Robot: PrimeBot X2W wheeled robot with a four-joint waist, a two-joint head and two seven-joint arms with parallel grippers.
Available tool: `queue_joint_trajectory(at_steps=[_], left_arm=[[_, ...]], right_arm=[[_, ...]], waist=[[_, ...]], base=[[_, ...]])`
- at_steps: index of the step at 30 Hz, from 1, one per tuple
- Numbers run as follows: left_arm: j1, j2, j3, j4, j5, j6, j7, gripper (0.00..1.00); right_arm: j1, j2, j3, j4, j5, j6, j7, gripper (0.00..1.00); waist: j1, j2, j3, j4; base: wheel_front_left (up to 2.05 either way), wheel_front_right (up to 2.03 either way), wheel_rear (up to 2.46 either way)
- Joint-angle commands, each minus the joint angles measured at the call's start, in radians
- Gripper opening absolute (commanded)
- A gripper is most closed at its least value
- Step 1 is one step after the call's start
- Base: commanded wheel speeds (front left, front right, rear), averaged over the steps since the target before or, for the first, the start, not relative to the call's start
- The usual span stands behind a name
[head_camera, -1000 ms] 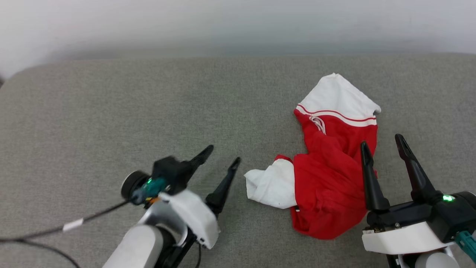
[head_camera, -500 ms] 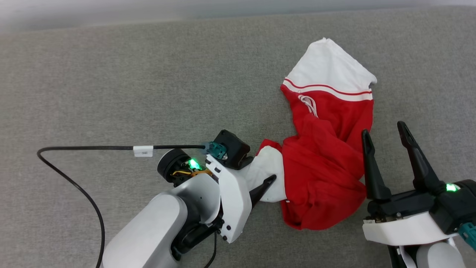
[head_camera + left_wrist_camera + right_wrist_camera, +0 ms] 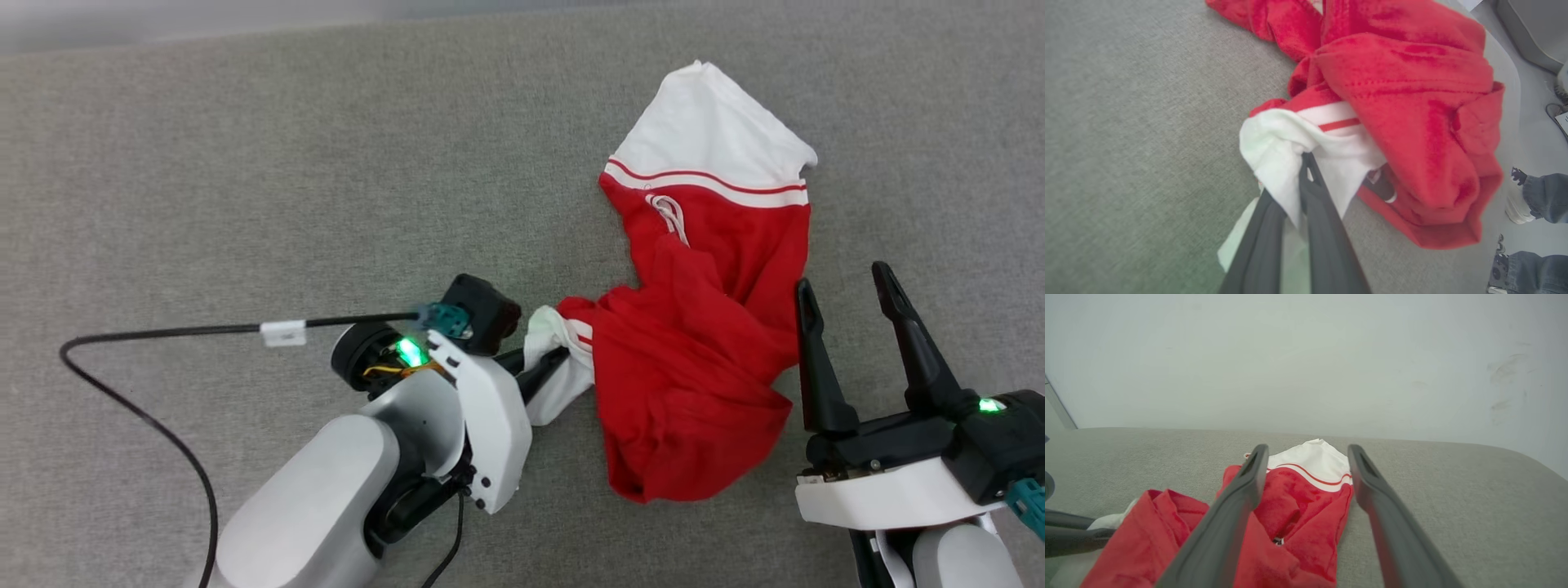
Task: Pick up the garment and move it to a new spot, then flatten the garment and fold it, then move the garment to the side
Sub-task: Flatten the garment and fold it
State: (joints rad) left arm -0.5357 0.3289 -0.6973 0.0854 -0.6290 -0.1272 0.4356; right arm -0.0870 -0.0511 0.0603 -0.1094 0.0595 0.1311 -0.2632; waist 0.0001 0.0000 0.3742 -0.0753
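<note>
Grey fabric worktop (image 3: pixel 245 163) bears a crumpled red jersey shirt (image 3: pixel 702 351) with white sleeves, long axis running near-to-far. Left gripper (image 3: pixel 555 358) pinches its nearer sleeve (image 3: pixel 545 327); right gripper (image 3: pixel 842 279) hangs spread alongside.

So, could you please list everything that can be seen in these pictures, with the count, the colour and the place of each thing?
garment: one, red with white sleeves and red-white striped trim, crumpled on the grey surface, right of the middle in the head view.
padded surface: one, grey fabric, under the garment.
wall: one, pale, behind the surface.
cable: one, black with a white tag, over the surface, running to the left wrist.
person's legs: two, blue jeans, on the floor beyond the surface's edge, in the left wrist view.
left gripper: one, dark fingers, shut on the garment's white sleeve.
right gripper: one, dark fingers, open, near the garment's right edge, holding nothing.
</note>
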Motion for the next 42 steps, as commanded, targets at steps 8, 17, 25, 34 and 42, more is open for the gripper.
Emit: queue_joint_trajectory(at_steps=[8,17,25,34,42], left_arm=[[0.07,0.038,0.081,-0.04,0.002,0.054,-0.133,0.0],[0.112,0.085,0.222,-0.046,0.006,0.162,-0.265,0.0],[0.16,0.093,0.328,0.178,-0.019,0.267,-0.333,1.0],[0.151,0.044,0.318,0.259,0.001,0.224,-0.509,1.0],[0.197,0.034,0.258,0.199,0.085,0.202,-0.644,1.0]], right_arm=[[0.023,0.002,0.012,0.034,-0.015,0.0,-0.002,1.0],[0.032,0.001,0.031,0.043,-0.01,-0.001,-0.002,1.0],[0.024,0.002,0.035,0.046,0.001,0.0,-0.002,1.0],[0.032,0.002,0.015,0.058,-0.009,0.0,-0.002,1.0],[0.05,0.002,0.01,0.07,-0.015,0.0,-0.002,1.0]], waist=[[-0.0001,0.0,-0.115,0.049],[-0.0001,0.0,-0.153,0.061],[-0.0001,0.0,-0.125,0.051],[-0.0001,0.0,-0.14,0.082],[-0.0001,0.0,-0.209,0.125]], base=[[0.0,0.0,0.0],[0.0,0.0,0.0],[0.0,0.0,0.0],[0.0,0.0,0.0],[0.0,0.0,0.0]])
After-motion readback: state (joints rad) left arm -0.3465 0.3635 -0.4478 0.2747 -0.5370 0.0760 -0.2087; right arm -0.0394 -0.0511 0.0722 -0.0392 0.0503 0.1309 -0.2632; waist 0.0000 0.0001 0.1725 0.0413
